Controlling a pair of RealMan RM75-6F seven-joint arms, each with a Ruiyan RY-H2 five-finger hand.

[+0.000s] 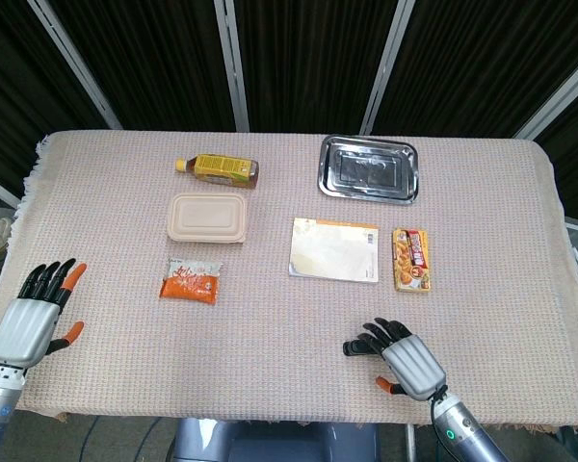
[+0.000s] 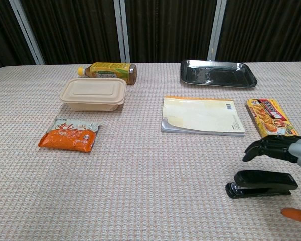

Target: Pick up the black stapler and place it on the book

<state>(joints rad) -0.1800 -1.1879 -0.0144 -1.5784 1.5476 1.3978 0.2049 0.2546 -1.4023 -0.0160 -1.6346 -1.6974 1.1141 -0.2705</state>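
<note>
Chest view: my right hand [image 2: 283, 149] hovers spread, empty, above the black stapler [image 2: 262, 184] near table's front edge (book [image 2: 201, 116] beyond).

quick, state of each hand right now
Left hand: open, holding nothing, near the table's left edge.
Right hand: open, fingers spread over the black stapler, not gripping it.

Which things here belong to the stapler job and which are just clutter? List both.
Job:
black stapler
pale-covered book
right hand, above the stapler

Clutter:
yellow-labelled bottle
beige lidded box
orange snack packet
metal tray
yellow snack box
left hand, idle
</note>
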